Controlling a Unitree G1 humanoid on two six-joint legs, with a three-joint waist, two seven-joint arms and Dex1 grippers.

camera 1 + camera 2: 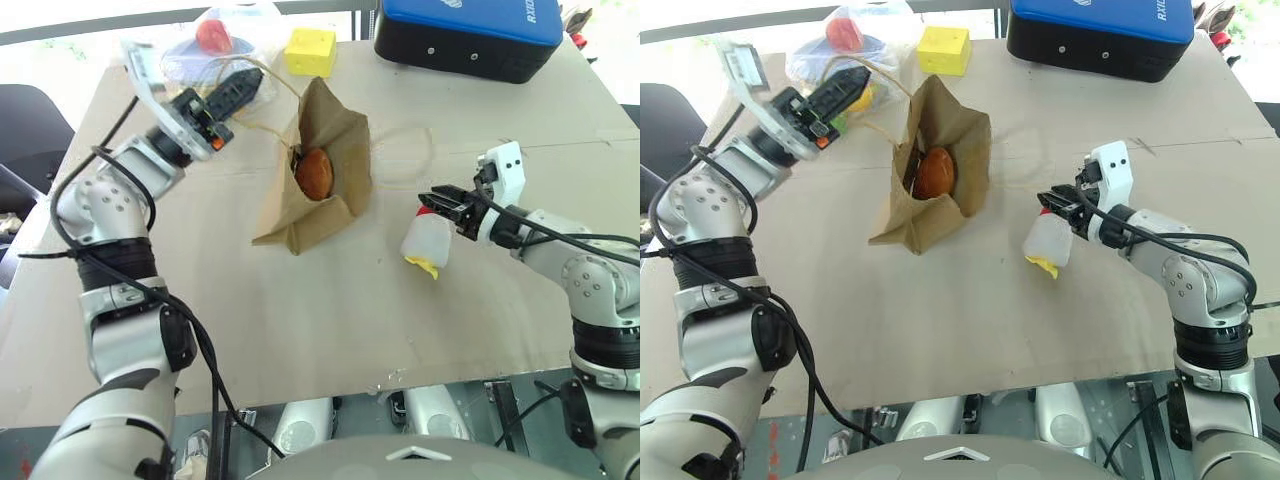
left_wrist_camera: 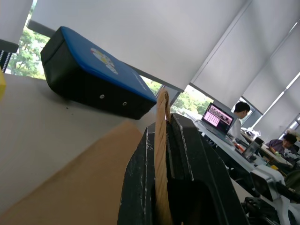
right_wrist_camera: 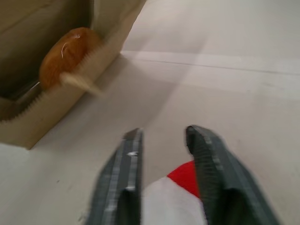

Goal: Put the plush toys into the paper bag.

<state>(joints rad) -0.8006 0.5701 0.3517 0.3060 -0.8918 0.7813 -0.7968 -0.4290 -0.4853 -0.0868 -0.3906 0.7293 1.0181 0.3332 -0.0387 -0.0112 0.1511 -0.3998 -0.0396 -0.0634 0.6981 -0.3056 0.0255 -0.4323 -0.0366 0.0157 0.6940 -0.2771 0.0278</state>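
Brown kraft, the paper bag (image 1: pixel 318 165) lies open on the counter (image 1: pixel 300 320) with the brown plush toy (image 1: pixel 314 173) inside; the white plush toy (image 1: pixel 427 243) lies at the right end effector (image 1: pixel 436 203), near the bag. The left wrist view shows the left end effector (image 2: pixel 161 154) clamped on the string handle (image 2: pixel 161 140). The right wrist view shows 2 fingers (image 3: pixel 213 164) apart, astride the white toy's red top.

Matt, creased kraft paper on the paper bag (image 1: pixel 322 170), with a twisted tan string handle (image 2: pixel 161 154) of rough fibre. Smooth, shiny brown plush toy (image 1: pixel 314 174) inside it; the white plush toy (image 1: pixel 428 242) looks soft and smooth. Flat matt cardboard covers the table (image 1: pixel 330 320). Glossy blue-and-black case (image 1: pixel 470 30), crinkly clear plastic bag (image 1: pixel 225 40).
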